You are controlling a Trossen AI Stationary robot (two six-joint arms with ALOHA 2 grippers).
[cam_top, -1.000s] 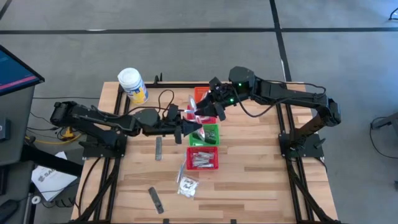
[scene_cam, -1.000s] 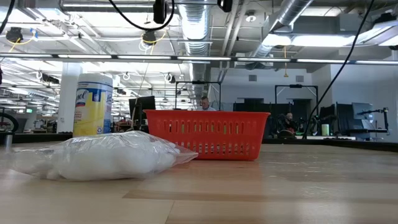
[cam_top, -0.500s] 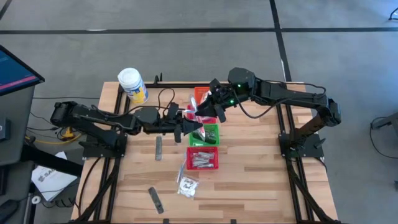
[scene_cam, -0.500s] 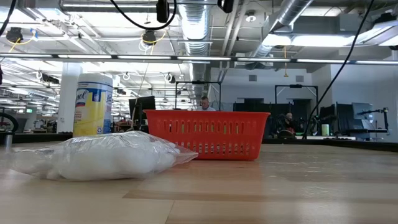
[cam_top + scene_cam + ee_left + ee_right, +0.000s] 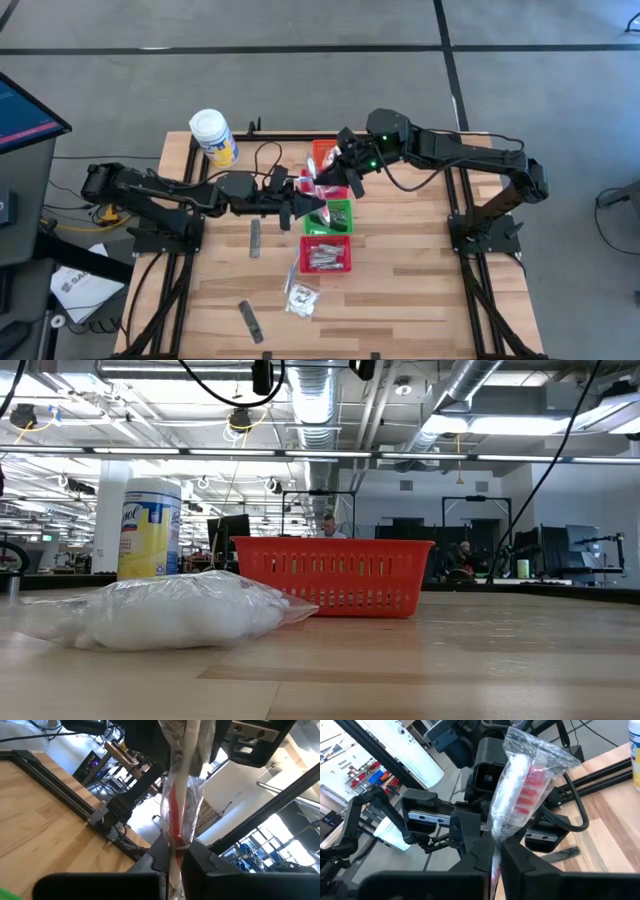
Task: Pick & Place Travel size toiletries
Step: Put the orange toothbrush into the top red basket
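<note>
The right claw is clenched on one end of a slim red-and-white toothbrush in a clear crinkled plastic sleeve, and the left claw is pinched shut on the other end of the same wrapped toothbrush, so the item hangs between the two, lifted off the desk above the row of baskets. In the high view the claws meet over the red basket between the orange and green baskets, with the left claw just beside the right claw.

The chief risk appears to be this double hold: if either arm pulls away while both stay clamped, the thin sleeve could tear or the brush could bend. Each claw seems to pinch mostly wrapper, so once one lets go the brush could slide out and land in the wrong basket.

The small orange mesh basket is largely hidden by the arms; its contents cannot be told. The small green mesh basket is also partly covered. The other small red mesh basket holds several small silvery tubes. On the desk nearby lie a clear sachet with white contents, close to that basket, and two dark flat strips.
</note>
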